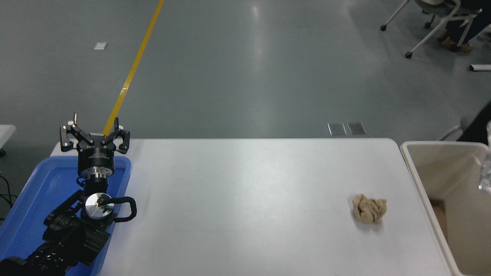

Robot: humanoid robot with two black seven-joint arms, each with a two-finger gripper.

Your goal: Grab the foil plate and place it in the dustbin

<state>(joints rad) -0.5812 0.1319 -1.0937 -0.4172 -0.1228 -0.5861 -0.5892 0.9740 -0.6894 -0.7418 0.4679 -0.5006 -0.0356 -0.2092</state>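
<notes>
Only a sliver of the shiny crinkled foil plate point(486, 168) shows at the right edge of the picture, hanging above the inside of the cream-beige dustbin point(425, 180). The dustbin stands against the table's right side. A dark shape in the background comes in at the right edge just above the foil, and most of it is cut off by the frame. My left gripper point(94, 126) is parked open and empty over the blue tray at the left.
A shallow blue plastic tray point(23, 214) lies at the table's left edge under my left arm. A crumpled brown paper ball point(369, 208) sits on the white table point(245, 199) near the dustbin. A seated person's feet and a wheeled chair point(433, 27) are far off at the top right.
</notes>
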